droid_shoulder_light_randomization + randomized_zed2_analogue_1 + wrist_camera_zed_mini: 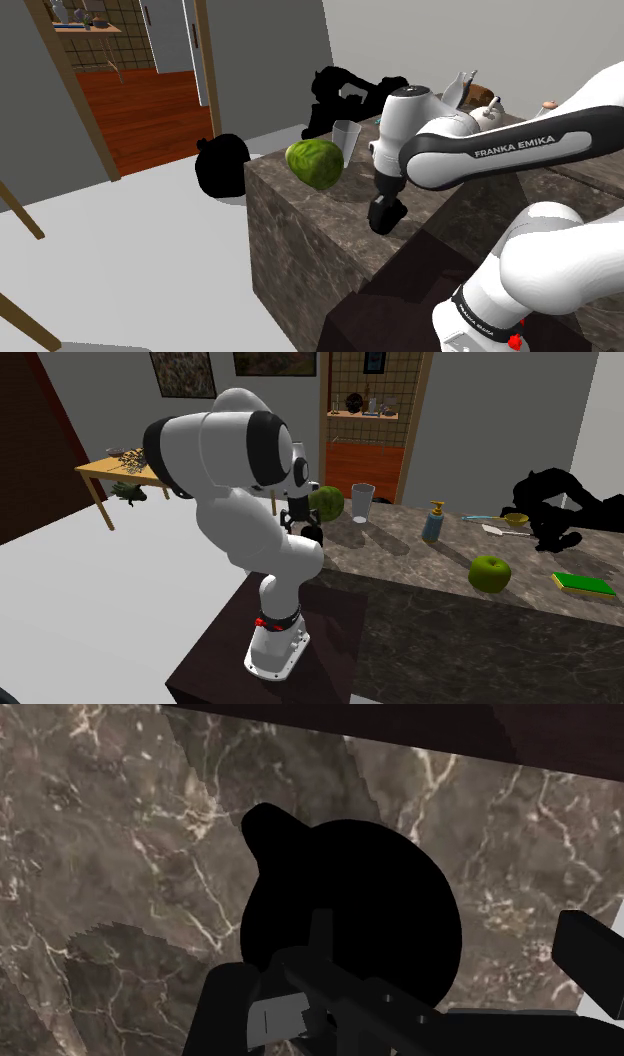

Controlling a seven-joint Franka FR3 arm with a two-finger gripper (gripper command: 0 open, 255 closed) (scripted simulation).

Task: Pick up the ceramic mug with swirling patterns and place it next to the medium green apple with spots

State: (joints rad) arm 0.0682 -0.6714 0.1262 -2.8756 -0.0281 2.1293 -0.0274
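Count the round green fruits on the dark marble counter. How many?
2. A mottled round green fruit sits beside the pale cup, close to the white arm. A smooth green apple lies farther along, near the green-and-yellow sponge. The arm may hide more.

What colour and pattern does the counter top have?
The counter top is dark brown stone with pale veins; the wrist view shows it best.

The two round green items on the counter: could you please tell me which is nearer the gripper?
The larger mottled one beside the clear cup, close to the gripper; the smaller apple sits far along the counter, near the green-and-yellow sponge.
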